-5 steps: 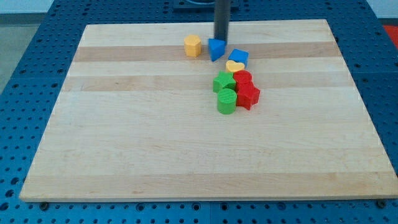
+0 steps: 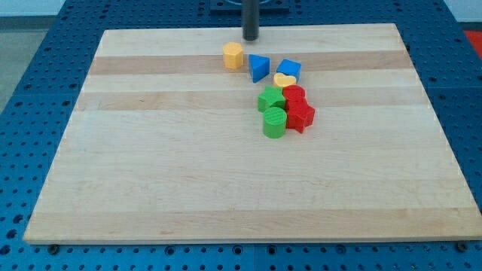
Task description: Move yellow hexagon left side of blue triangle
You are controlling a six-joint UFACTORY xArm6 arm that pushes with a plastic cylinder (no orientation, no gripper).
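The yellow hexagon (image 2: pixel 233 56) sits near the view's top, just left of the blue triangle (image 2: pixel 259 68), with a small gap between them. My tip (image 2: pixel 251 38) is above both, near the board's top edge, slightly right of the hexagon and apart from every block.
A blue block (image 2: pixel 288 69) lies right of the triangle. Below it sit a yellow heart (image 2: pixel 284 80), a green star-like block (image 2: pixel 270 98), a green cylinder (image 2: pixel 274 122) and two red blocks (image 2: pixel 294 94) (image 2: pixel 300 115). The wooden board (image 2: pixel 151 165) rests on a blue perforated table.
My tip has moved up and a little left, away from the blue triangle. The triangle sits slightly lower and left than before. The other blocks have not moved.
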